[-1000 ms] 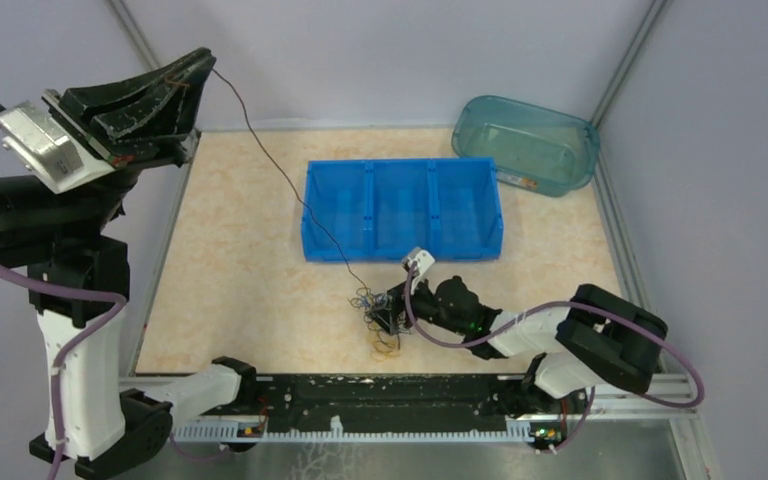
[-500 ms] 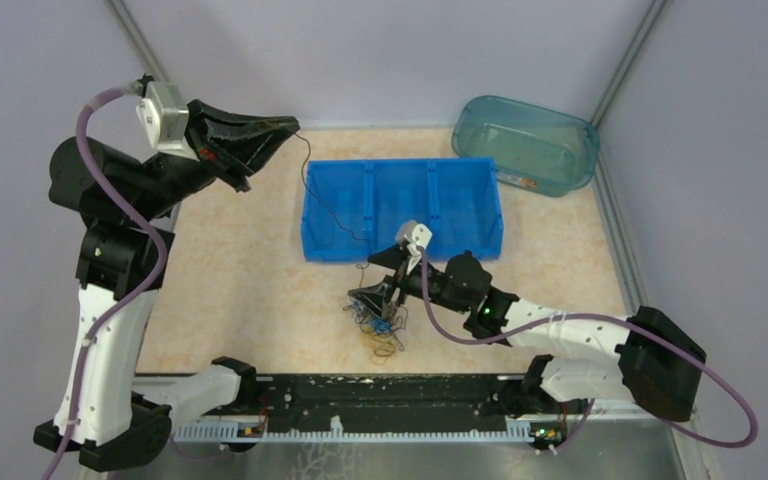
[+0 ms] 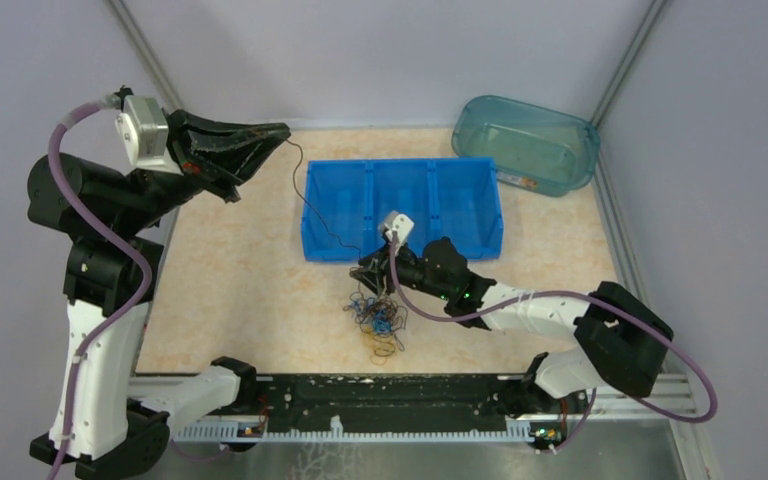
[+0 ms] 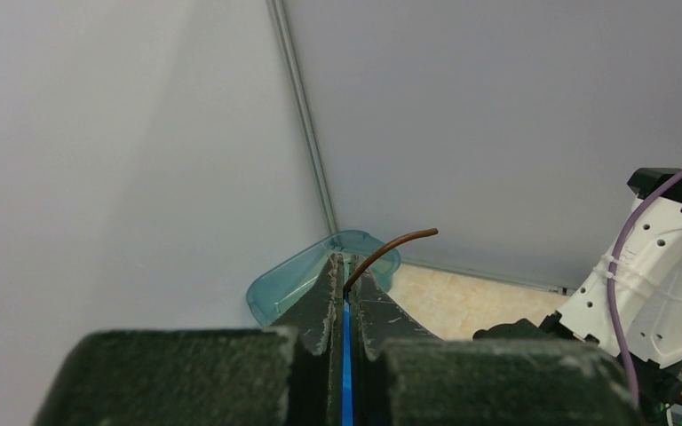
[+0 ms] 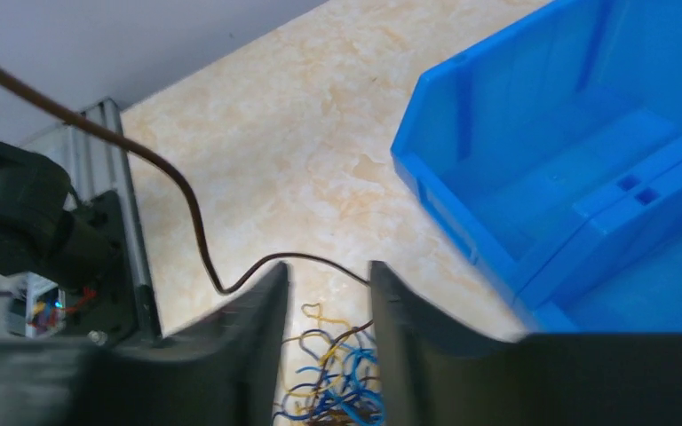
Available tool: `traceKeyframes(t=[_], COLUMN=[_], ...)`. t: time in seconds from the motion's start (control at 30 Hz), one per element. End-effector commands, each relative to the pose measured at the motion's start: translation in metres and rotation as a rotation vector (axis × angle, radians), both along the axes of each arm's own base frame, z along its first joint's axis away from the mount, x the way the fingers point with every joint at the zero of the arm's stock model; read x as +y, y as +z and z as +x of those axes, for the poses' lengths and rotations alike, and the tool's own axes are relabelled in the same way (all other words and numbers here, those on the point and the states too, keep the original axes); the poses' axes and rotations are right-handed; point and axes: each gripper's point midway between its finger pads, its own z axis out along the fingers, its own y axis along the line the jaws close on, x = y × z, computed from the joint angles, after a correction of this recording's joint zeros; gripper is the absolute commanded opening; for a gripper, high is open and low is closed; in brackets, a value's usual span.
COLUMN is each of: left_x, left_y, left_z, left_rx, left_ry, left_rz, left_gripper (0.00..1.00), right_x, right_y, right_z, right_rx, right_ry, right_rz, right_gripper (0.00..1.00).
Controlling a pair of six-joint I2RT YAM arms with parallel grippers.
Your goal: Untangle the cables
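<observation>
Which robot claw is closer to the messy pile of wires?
Right. The right claw sits at the far edge of the tangle; the left claw is far off, raised at the back left, pinching one brown wire.

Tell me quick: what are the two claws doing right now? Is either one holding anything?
Left gripper: shut on the brown cable.
Right gripper: open, fingers apart by the tangle, gripping nothing.
</observation>
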Motion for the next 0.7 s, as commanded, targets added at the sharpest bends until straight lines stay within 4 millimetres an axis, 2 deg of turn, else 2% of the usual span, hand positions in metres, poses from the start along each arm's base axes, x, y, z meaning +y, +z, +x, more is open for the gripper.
traceKeyframes(t=[0.0, 0.17, 0.33, 0.43, 0.47, 0.5, 0.53, 0.57, 0.67], left_x=[0.002, 0.003, -0.001, -0.002, -0.003, -0.002, -0.002, -0.001, 0.002], left_y=[0.005, -0.019, -0.064, -0.077, -0.076, -0.074, -0.069, -0.065, -0.044], left_z=[-0.012, -0.013, -0.007, -0.002, -0.001, 0.0, 0.001, 0.002, 0.0], left_rx=[-0.017, 0.042, 0.152, 0.168, 0.16, 0.15, 0.132, 0.115, 0.04], left_ry=[-0.011, -0.013, -0.023, -0.019, -0.017, -0.013, -0.006, -0.001, 0.024], left_rz=[-0.008, 0.003, 0.039, 0.052, 0.054, 0.054, 0.052, 0.051, 0.042], left_gripper=[0.0, 0.0, 0.01, 0.01, 0.01, 0.01, 0.01, 0.01, 0.01], right_x=[0.022, 0.026, 0.023, 0.021, 0.02, 0.019, 0.017, 0.013, -0.002], right_y=[0.045, 0.06, 0.084, 0.086, 0.084, 0.079, 0.071, 0.063, 0.044], right_z=[0.01, 0.012, 0.006, 0.003, 0.003, 0.004, 0.006, 0.009, 0.021], right_rx=[-0.066, -0.081, -0.113, -0.113, -0.109, -0.102, -0.087, -0.077, -0.046], right_ry=[0.041, 0.048, 0.07, 0.079, 0.076, 0.068, 0.053, 0.028, -0.053], right_rz=[0.095, 0.119, 0.156, 0.156, 0.146, 0.127, 0.097, 0.073, 0.046], right_gripper=[0.28, 0.0, 0.0, 0.0, 0.02, 0.16, 0.36, 0.44, 0.57])
